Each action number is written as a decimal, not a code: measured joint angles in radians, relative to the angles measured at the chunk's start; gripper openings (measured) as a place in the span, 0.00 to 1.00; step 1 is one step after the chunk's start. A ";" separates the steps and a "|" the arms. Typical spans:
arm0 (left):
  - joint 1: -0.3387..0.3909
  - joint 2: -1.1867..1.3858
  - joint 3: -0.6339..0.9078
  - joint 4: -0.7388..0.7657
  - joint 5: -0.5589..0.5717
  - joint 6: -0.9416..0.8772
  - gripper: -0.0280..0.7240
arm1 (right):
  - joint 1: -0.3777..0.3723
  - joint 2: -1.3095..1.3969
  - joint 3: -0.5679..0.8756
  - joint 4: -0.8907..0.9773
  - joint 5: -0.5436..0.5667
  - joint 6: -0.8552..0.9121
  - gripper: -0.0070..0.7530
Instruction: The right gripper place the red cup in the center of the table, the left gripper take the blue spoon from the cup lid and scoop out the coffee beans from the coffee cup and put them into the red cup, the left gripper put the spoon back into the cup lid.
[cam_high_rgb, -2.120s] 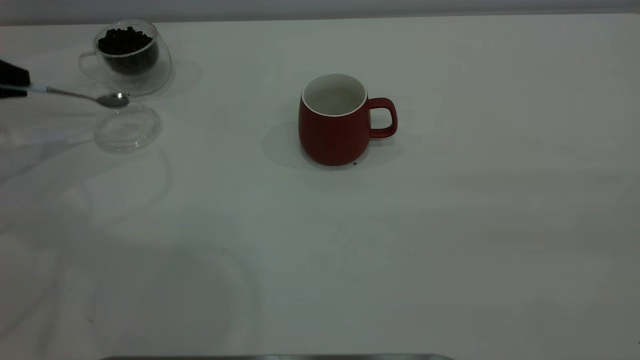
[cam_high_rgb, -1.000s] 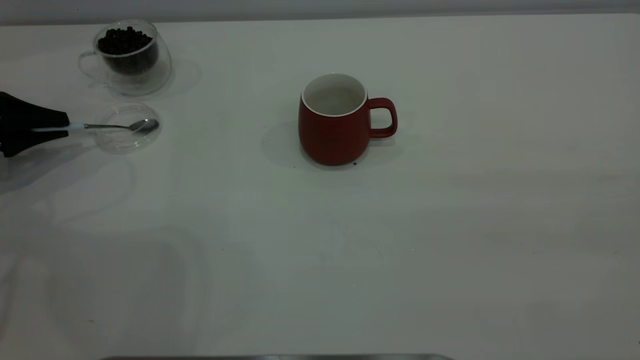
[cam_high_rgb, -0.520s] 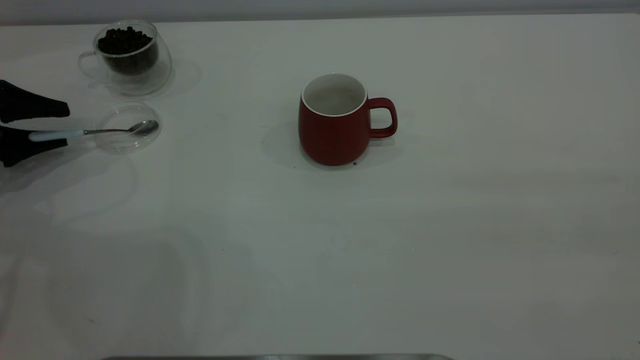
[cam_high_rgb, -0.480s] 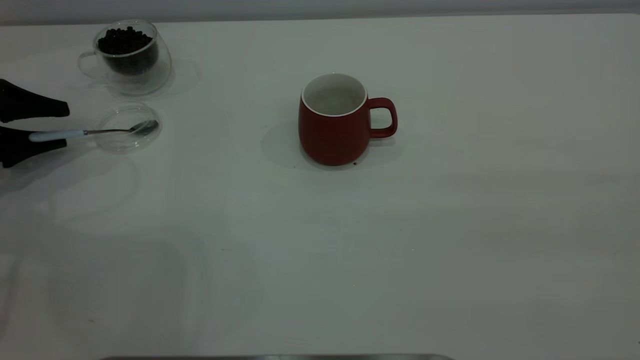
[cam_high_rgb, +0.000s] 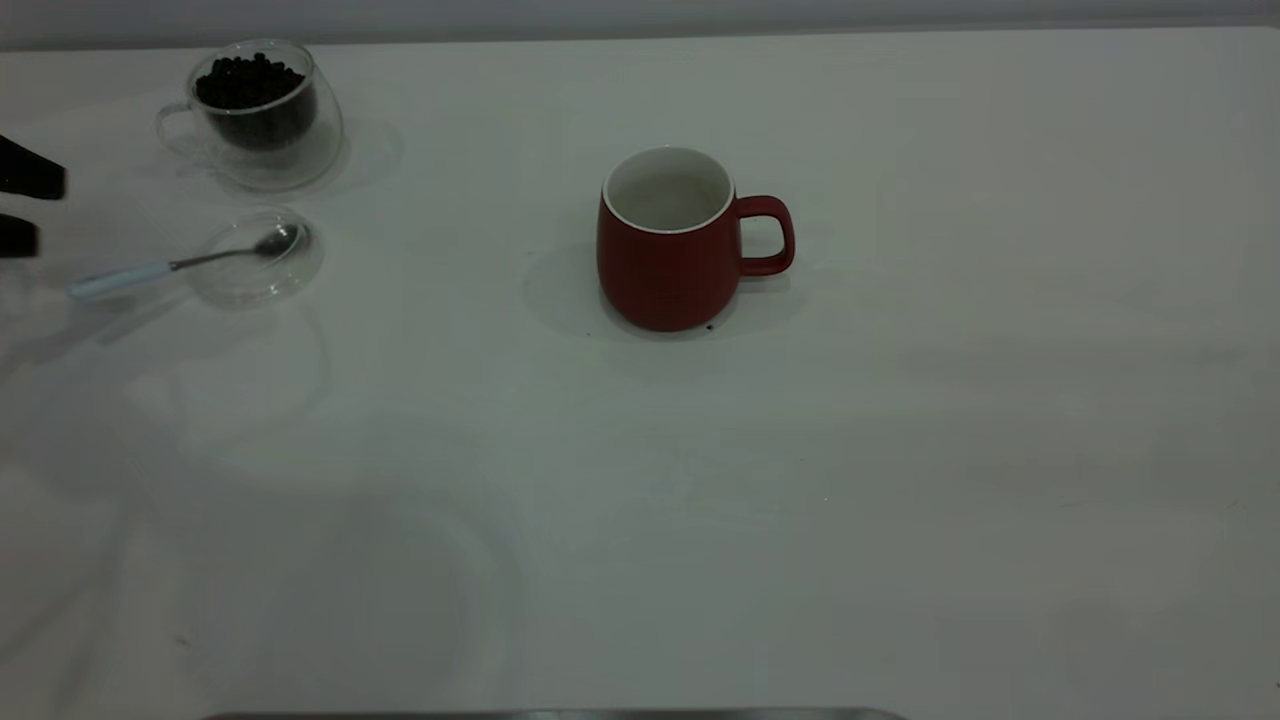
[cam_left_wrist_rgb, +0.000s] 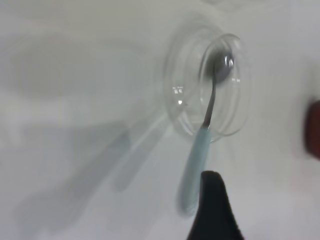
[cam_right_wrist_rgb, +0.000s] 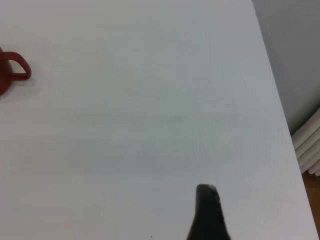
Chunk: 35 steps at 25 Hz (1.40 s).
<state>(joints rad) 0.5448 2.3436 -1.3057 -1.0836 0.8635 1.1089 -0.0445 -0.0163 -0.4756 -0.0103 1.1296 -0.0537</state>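
Observation:
The red cup (cam_high_rgb: 665, 260) stands upright in the middle of the table (cam_high_rgb: 900, 450), handle to the right; its handle shows in the right wrist view (cam_right_wrist_rgb: 15, 70). The blue spoon (cam_high_rgb: 180, 264) lies free, its bowl inside the cup lid (cam_high_rgb: 312, 262) and its pale handle sticking out over the rim, clear of the table; it also shows in the left wrist view (cam_left_wrist_rgb: 205, 135) with the lid (cam_left_wrist_rgb: 175, 95). The coffee cup (cam_high_rgb: 300, 150) with coffee beans (cam_high_rgb: 245, 85) stands behind the lid. My left gripper (cam_high_rgb: 25, 205) is open and empty at the far left edge, apart from the spoon's handle.
Part of my right gripper (cam_right_wrist_rgb: 206, 215) hangs over bare table, far to the right of the red cup and near the table's right edge (cam_right_wrist_rgb: 280, 115). A small dark speck (cam_high_rgb: 710, 326) lies by the red cup's base.
My left gripper set the spoon's bowl into the lid, opened and let go. It has since drawn back to the left; the spoon's handle sticks out over the lid's rim.

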 joint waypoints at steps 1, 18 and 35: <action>0.000 -0.024 0.000 0.028 -0.016 -0.016 0.81 | 0.000 0.000 0.000 0.000 0.000 0.000 0.79; 0.000 -0.564 0.003 0.434 0.095 -0.362 0.81 | 0.000 0.000 0.000 0.000 0.000 0.000 0.79; -0.427 -1.208 0.013 0.719 0.301 -0.791 0.81 | 0.000 0.000 0.000 0.000 0.000 0.000 0.79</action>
<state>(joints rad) 0.1178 1.1352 -1.2924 -0.3646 1.1646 0.3178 -0.0445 -0.0163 -0.4756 -0.0103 1.1296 -0.0537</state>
